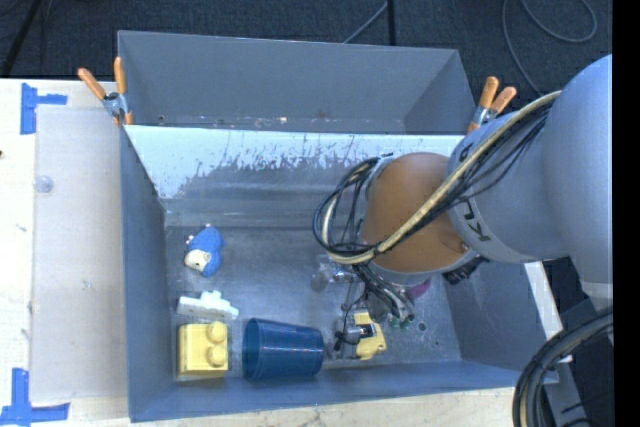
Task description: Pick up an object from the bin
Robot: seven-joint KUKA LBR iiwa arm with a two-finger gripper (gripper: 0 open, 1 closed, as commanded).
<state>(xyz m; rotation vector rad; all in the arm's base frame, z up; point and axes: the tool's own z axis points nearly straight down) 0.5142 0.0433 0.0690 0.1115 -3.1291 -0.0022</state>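
Arm (560, 185) bends leftward, end effector (358, 323) pointing down.

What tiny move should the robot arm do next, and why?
Probably ease the tool straight down onto the small yellow thing beside the bin's front wall. The tool is right over it, and the dark blue cup lies close on the view's left, so a sideways move might bump the cup.

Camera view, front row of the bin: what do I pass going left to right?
From left: yellow block → dark blue cup lying on its side → small yellow-and-black thing, right at the gripper.
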